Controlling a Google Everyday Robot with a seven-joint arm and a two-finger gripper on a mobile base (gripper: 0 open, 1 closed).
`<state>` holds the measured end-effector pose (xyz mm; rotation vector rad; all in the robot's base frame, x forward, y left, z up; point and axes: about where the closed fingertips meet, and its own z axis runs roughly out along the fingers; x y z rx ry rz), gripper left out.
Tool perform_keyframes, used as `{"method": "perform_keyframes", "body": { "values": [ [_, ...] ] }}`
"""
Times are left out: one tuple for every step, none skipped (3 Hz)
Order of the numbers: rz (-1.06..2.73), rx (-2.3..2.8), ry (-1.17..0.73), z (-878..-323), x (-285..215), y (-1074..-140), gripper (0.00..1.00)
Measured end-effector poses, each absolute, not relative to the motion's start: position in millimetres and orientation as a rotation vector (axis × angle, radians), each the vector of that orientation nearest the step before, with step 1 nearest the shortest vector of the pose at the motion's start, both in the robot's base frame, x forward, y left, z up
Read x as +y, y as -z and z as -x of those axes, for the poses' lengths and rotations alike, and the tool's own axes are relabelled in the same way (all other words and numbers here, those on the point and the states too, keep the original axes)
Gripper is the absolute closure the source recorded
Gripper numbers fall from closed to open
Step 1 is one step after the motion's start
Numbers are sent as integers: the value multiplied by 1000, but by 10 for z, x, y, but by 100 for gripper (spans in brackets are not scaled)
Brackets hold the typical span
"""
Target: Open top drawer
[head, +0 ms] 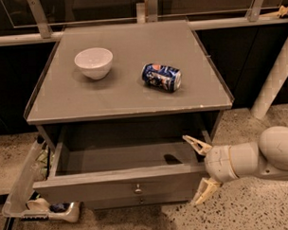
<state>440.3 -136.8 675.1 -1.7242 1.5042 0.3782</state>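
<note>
Grey and matt, the top drawer (99,187) stands open below the surface (134,100) of a boxy cabinet, its plain flat floor bare apart from a small dark patch near the right side, and one small round metal knob (137,187) sits at the centre of its front panel. On the surface a blue can (161,77) lies on its side with red and white patches on its label, but the writing cannot be read; well to its left stands a smooth white bowl (93,62). The gripper (201,168), cream and rounded, is at the drawer's right front corner with its two pointed fingers (197,143) spread wide, one above the corner and one below in front, holding nothing; whether they touch the panel I cannot tell. Its arm (273,152) is cut off by the right edge. A clear plastic container (23,185) leans at lower left, its contents hard to make out, on speckled floor (261,212).
</note>
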Motion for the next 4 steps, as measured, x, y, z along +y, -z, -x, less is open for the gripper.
{"method": "perform_keyframes", "body": {
  "values": [
    [1708, 1578, -308, -4571, -1559, -6577, 0],
    [1706, 1583, -301, -4584, -1574, -6570, 0],
    [1704, 1587, -378, -4519, -1513, -6408, 0],
    [1718, 1582, -455, -4402, -1430, -6281, 0]
  ]
}}
